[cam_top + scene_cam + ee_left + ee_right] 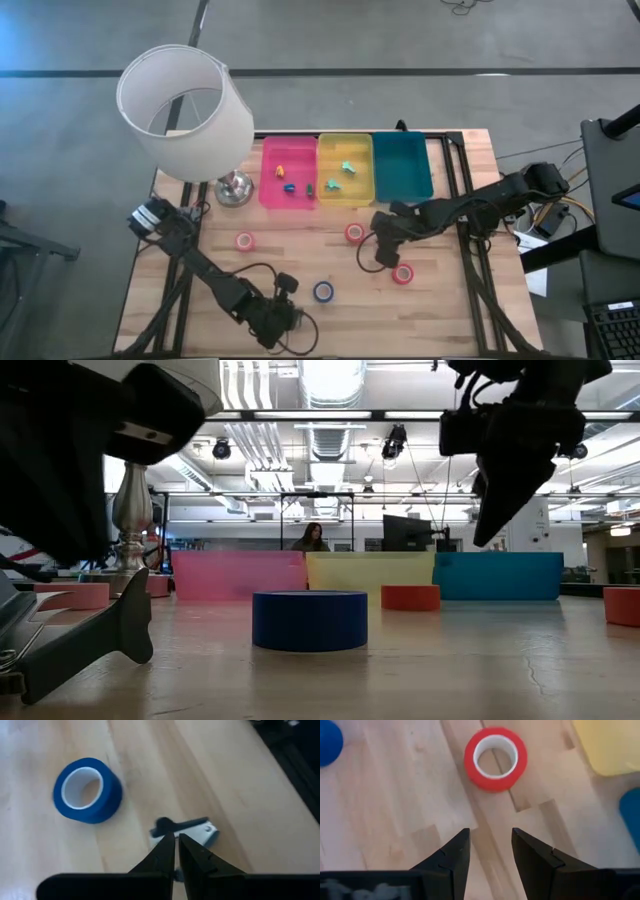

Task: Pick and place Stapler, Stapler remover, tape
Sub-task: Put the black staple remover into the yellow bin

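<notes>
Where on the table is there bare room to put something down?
Free: bare wood between the pink roll and the red roll; the teal bin is bare too. Crowded: around the right claw and the pink bin.

3 trays [345, 170] stand side by side along the table's [440, 320] far edge, with a lamp [186, 110] to their left. 4 tape rolls [354, 233] lie on the table in front of the trays: 1 front of the left tray, 1 front of the middle tray, 1 farther right and nearer, 1 nearest the front edge. Small pieces [348, 167] lie in the left and middle trays.
</notes>
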Controlling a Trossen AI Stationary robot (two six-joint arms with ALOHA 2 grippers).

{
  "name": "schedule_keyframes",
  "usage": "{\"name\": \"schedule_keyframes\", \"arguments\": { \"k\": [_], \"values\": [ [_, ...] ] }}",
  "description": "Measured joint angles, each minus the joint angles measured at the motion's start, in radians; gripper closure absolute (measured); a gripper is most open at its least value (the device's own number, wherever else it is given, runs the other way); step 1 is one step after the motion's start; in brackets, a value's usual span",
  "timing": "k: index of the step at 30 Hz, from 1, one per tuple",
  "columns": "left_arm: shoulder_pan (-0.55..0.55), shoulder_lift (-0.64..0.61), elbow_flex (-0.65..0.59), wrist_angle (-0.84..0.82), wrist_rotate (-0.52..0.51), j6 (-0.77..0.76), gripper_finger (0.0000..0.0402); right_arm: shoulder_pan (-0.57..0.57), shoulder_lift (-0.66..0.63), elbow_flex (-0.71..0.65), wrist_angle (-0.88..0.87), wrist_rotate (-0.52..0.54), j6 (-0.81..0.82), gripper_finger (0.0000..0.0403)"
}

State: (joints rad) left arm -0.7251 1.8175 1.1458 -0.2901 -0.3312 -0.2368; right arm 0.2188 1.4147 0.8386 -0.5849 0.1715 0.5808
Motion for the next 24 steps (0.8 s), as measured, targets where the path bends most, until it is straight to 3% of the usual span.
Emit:
{"name": "schedule_keyframes", "arguments": {
  "k": [4,9,15,24],
  "values": [
    [0.021,0.0,0.0,-0.001,0.035,0.026,0.0366,0.0,0.0,-0.013,0.007,-0.016,0.0,0.0262],
    [0.045,0.0,0.0,-0.005,0.068,0.036,0.0317,0.0,0.0,-0.013,0.027,-0.016,-0.001,0.0257],
    [0.047,0.0,0.019,-0.002,0.089,0.201,0.0266,0.0,0.0,-0.013,0.029,-0.016,-0.007,0.0263],
    [0.047,0.012,0.086,-0.039,0.18,0.181,0.0266,0.0,0.0,-0.013,0.032,-0.018,-0.009,0.0261]
  ]
}}
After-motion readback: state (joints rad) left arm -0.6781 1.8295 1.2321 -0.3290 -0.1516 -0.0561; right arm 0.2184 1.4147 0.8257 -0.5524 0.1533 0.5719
